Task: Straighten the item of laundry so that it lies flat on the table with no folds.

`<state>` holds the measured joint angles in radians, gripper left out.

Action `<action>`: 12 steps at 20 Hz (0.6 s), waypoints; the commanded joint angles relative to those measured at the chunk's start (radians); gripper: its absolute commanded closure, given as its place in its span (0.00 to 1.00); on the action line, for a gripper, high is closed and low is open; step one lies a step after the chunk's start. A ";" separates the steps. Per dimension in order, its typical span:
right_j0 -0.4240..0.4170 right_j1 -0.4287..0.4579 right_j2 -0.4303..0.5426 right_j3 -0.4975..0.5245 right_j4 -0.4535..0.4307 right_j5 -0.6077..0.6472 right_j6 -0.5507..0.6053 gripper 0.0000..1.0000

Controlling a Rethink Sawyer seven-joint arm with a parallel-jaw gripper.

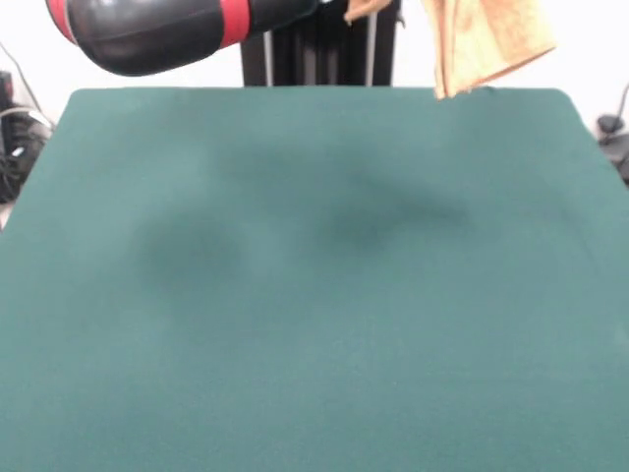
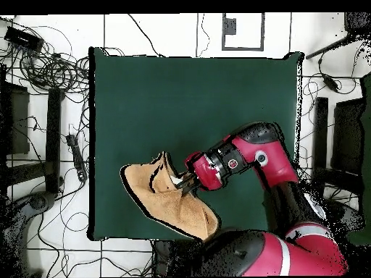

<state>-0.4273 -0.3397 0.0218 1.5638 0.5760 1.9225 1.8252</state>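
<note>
Front view: towel [image 1: 488, 39] is hanging in the air above the table's [image 1: 314, 295] far edge, limp, soft terry, not touching the felt. Gripper is hiding out of frame.

Overhead view: gripper [image 2: 184, 182] is meeting the bunched towel [image 2: 170, 203] near the table's [image 2: 196, 101] robot-side edge; cloth's long axis is running diagonally. The jaws are clamping.

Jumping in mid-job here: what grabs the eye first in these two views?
The orange-tan towel stands out at once: it hangs bunched from the gripper, lifted off the table, and shows at the top edge of the front view. Next comes the red and black arm, reaching in from the overhead picture's bottom right. The green table itself shows nothing lying on it in the front view, only soft shadows.
</note>
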 commanded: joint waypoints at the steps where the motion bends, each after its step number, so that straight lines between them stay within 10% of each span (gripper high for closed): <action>1: 0.000 -0.069 -0.014 0.018 -0.050 -0.192 0.097 1.00; 12: -0.018 -0.044 0.023 0.013 -0.057 -0.271 0.099 1.00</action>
<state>-0.4418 -0.4105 -0.0032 1.5640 0.5260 1.7515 1.8252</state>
